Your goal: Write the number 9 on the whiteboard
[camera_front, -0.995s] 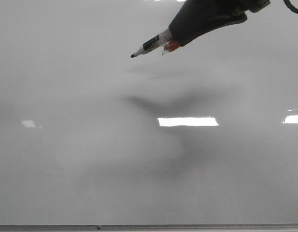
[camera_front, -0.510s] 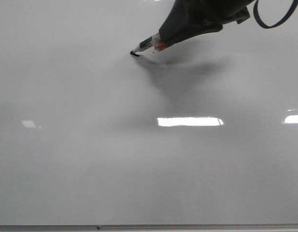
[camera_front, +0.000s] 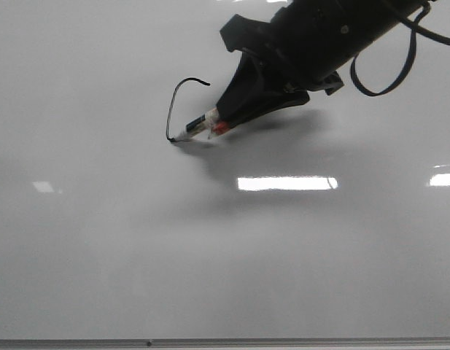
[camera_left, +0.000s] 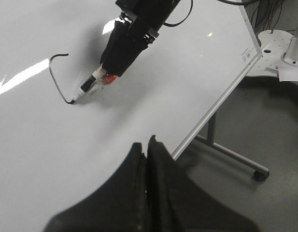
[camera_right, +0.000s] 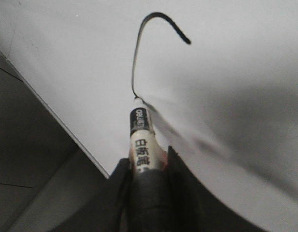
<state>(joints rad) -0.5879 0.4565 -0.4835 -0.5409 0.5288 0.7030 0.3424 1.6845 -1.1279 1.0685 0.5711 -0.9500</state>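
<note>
The whiteboard fills the front view. My right gripper is shut on a black-and-white marker, and the marker's tip touches the board. A thin black hooked line, the only part of the number 9 that shows, runs from its upper end down to the tip. The right wrist view shows the marker between the fingers and the line ahead of it. My left gripper is shut and empty, above the board's edge. Its view shows the marker and the line.
A thin metal edge strip borders the board at the front and also shows in the left wrist view. Beyond it are the board's stand leg with a caster, grey floor and a white base.
The right gripper lowered the marker onto the board. It then moved left and toward the front edge, drawing the hooked black line. The arm now reaches further over the board.
</note>
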